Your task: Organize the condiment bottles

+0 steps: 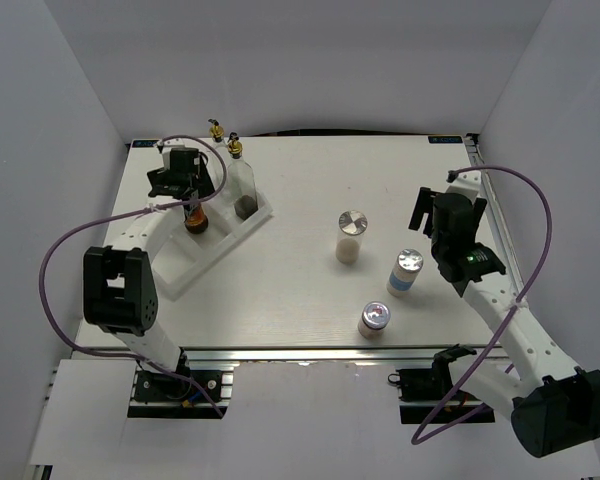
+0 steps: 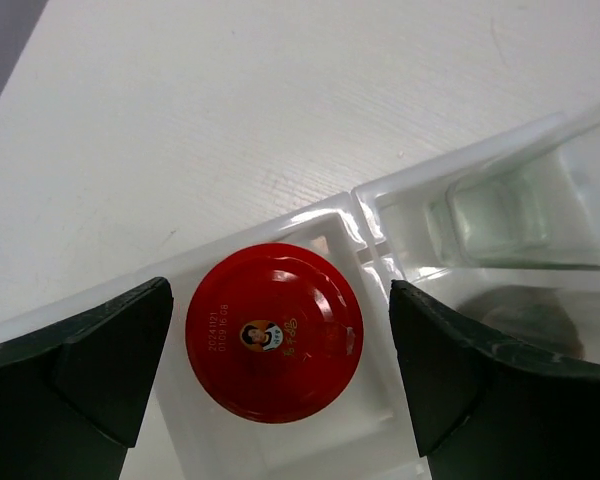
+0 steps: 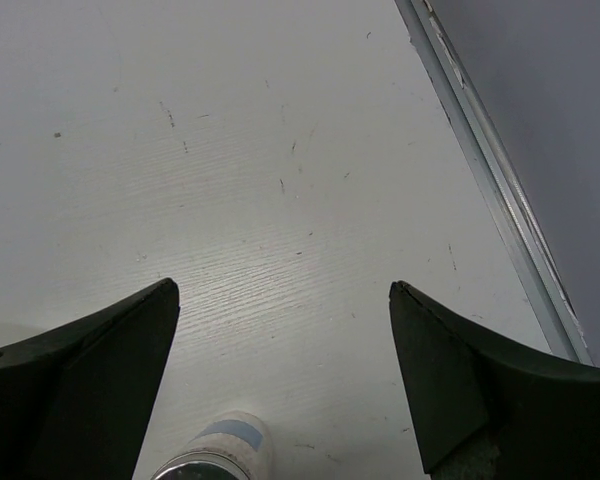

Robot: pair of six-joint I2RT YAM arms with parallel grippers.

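Note:
The dark jar with a red cap [image 2: 275,330] stands in a compartment of the white rack [image 2: 375,225]. My left gripper [image 2: 281,290] hangs over it, open, one finger on each side of the cap and neither touching. In the top view the jar [image 1: 197,222] is just below the left gripper [image 1: 190,200]. Two tall glass bottles with gold tops [image 1: 242,180] [image 1: 217,130] stand in the rack's far end. Three silver-lidded shakers [image 1: 351,235] [image 1: 407,270] [image 1: 374,320] stand on the table. My right gripper [image 1: 423,207] is open and empty, right of them.
The rack [image 1: 180,275] runs diagonally at the left, and its near compartments show nothing in them. The blue-labelled shaker [image 3: 215,455] sits at the bottom edge of the right wrist view. The table's metal edge rail [image 3: 500,190] runs close on the right.

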